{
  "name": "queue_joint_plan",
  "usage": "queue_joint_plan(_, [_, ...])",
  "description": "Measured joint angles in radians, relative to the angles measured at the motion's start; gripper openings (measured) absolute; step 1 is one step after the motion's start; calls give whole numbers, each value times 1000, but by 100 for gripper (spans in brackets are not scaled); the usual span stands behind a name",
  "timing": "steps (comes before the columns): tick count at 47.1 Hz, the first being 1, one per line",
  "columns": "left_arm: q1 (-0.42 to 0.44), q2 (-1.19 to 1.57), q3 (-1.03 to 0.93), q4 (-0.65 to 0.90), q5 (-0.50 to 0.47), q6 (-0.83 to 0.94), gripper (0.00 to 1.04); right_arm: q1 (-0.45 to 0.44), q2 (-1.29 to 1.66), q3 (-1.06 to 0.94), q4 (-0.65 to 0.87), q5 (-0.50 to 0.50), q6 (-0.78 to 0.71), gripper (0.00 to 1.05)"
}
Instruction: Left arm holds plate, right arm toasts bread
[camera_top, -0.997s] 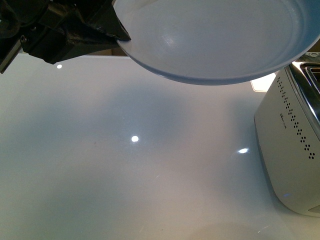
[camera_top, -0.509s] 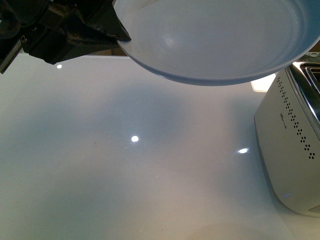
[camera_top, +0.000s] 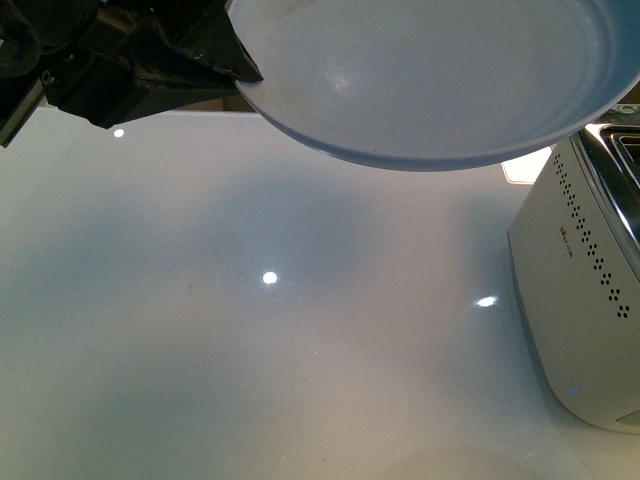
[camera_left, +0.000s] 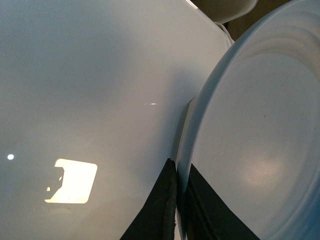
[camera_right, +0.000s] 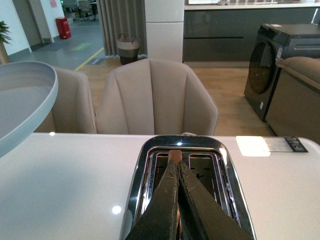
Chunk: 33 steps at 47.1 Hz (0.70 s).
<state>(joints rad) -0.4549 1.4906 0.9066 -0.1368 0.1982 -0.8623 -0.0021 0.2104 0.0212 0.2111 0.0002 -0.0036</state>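
Step in hand, as judged: bread going into, or coming out of, the toaster, with the plate waiting. To do it well, the right gripper should travel straight along the slot, vertical and centred, so that nothing drags on the chrome rim. Grip pressure should be light, since soft bread crushes. The plate is best held level and close by, clear of the toaster, so that the transfer path is short.

Right arm: the gripper points down at the toaster, its tip at the mouth of 1 of the 2 slots. The fingers lie together, with no open gap. A brown sliver at their tip may be the bread's crust; this cannot be told, and no slice shows elsewhere.

Left arm: the left gripper is clamped on the rim of the plate, 1 jaw on the inner face and 1 on the underside. It holds the plate off the table, about level, empty, beside the toaster and apart from it. Beyond the table stand chairs.
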Motion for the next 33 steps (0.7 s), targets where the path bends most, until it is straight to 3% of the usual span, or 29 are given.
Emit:
queue_joint_plan(7, [0,0,0,0,0,0,3,0,-46,0,-47,0,0,2])
queue_joint_plan(12, [0,0,0,0,0,0,3,0,-163,0,-193,1,0,2])
queue_joint_plan(23, [-1,1,1,0,0,0,3,0,-203,0,-209,0,0,2])
queue_joint_plan(33, [-1,1,1,0,0,0,3,0,-204,0,-209,0,0,38])
